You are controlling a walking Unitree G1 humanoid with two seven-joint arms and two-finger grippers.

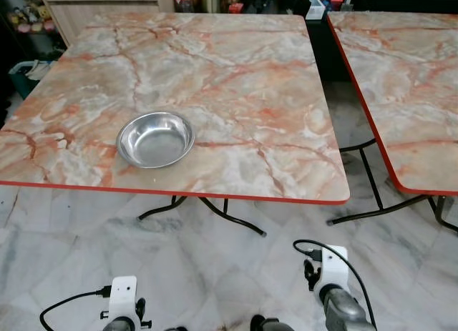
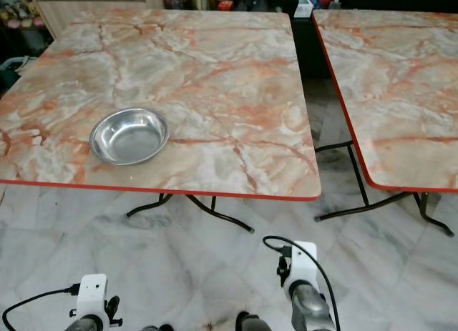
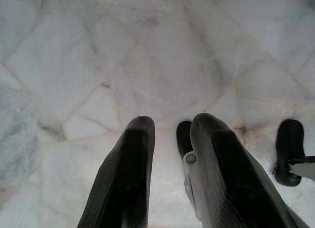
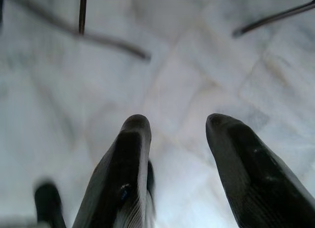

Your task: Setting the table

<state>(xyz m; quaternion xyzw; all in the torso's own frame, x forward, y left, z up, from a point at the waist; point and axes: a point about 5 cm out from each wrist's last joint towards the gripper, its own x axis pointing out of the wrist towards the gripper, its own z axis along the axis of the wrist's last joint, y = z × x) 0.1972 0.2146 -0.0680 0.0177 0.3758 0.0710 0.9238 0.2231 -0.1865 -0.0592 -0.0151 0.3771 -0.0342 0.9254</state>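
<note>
Low in the frame, both arms hang over the pale marble floor (image 1: 215, 274). The left end effector (image 3: 170, 127) has its fingers a little apart, holding nothing. The right end effector (image 4: 172, 124) is spread wide and empty. A shiny metal bowl (image 1: 155, 139) sits left of centre, near the bench's (image 1: 250, 81) red front edge. A second bench (image 1: 408, 73) stands at the right.

The table (image 1: 236, 81) had a top of cream and pink marble pattern with orange-red veins and a red edge band; its legs (image 1: 215, 209) were black. A second table (image 1: 408, 73) carried the same pattern and red edge. The bowl (image 1: 155, 139) was plain polished silver. The floor (image 1: 215, 274) was pale grey-white marble with faint grey veining. The left gripper (image 3: 170, 134) fingers were black, possibly with fine ribbing.
</note>
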